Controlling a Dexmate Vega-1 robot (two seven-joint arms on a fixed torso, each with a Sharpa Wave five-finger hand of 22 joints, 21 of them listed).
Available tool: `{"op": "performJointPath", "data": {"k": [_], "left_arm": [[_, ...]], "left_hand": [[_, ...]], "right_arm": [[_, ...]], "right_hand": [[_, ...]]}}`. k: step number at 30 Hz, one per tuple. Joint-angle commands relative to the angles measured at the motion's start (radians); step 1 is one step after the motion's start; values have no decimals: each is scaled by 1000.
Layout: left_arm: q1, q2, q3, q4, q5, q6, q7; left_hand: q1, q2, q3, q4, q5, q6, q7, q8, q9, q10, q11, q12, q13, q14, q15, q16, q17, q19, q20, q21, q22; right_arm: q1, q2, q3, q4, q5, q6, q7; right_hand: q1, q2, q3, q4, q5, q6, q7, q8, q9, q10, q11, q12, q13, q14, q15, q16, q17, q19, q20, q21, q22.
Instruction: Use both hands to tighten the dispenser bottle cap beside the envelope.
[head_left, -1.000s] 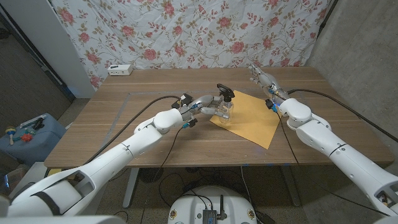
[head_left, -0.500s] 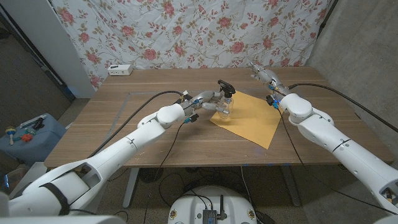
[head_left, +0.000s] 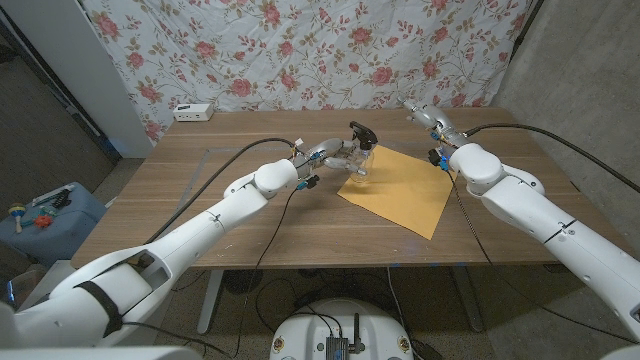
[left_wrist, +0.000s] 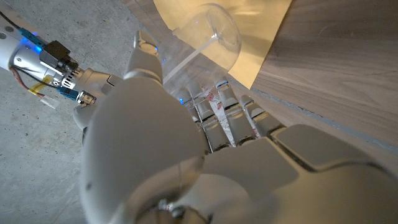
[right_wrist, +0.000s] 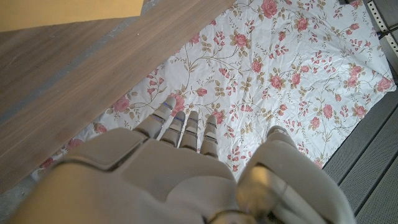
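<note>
Clear, rounded dispenser bottle (head_left: 361, 164), black-capped, was gripped in the left hand (head_left: 335, 157) just above the smooth tan envelope (head_left: 397, 187); the right hand (head_left: 425, 117) hung loosely spread, empty.

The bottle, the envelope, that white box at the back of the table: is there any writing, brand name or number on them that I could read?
None can be read.
Clear dispenser bottle, gripped by the left hand: no label visible.
Yellow envelope: plain, no writing.
White box at the table's far edge: dark marks, too small to read.
Right hand: no legible marking.
</note>
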Motion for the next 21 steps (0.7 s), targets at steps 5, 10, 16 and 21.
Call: {"op": "performJointPath", "data": {"k": [5,10,16,21], "left_arm": [[9,22,-6,-27,18,27,27],[16,27,-10,-38,25,34,42],[22,33,-12,-53,38,46,58],[26,37,-14,-63,48,55,71]], "left_hand": [[-14,96,31,23,-3,111,19,9,1,34,-13,7,74,14,-112,-2,3,11,-125,-2,2],[-16,99,34,24,-3,110,19,9,1,35,-13,7,76,12,-110,-5,2,11,-125,-2,2],[-16,99,36,22,-4,113,20,11,1,37,-12,7,79,16,-109,-5,2,11,-125,-2,2],[-18,100,38,23,-5,116,21,13,1,41,-12,8,81,20,-108,-5,2,11,-126,-2,2]], "right_arm": [[-71,-48,31,-183,-39,-148,-75],[-88,-62,38,-231,-44,-186,-85],[-99,-76,43,-278,-52,-227,-92],[-98,-86,37,-335,-68,-308,-108]], "right_hand": [[86,-10,38,-84,-18,36,57,1,7,11,-6,-2,2,27,18,-6,0,29,-3,5,6],[103,-24,43,-107,-12,48,90,1,9,5,-2,-4,3,27,20,-8,1,29,1,3,6],[106,-34,42,-115,-11,57,100,3,9,1,3,-6,3,27,26,-8,1,26,11,1,6],[105,-45,39,-120,-13,63,104,4,9,-1,1,-6,3,25,36,-9,2,26,20,1,6]]}}
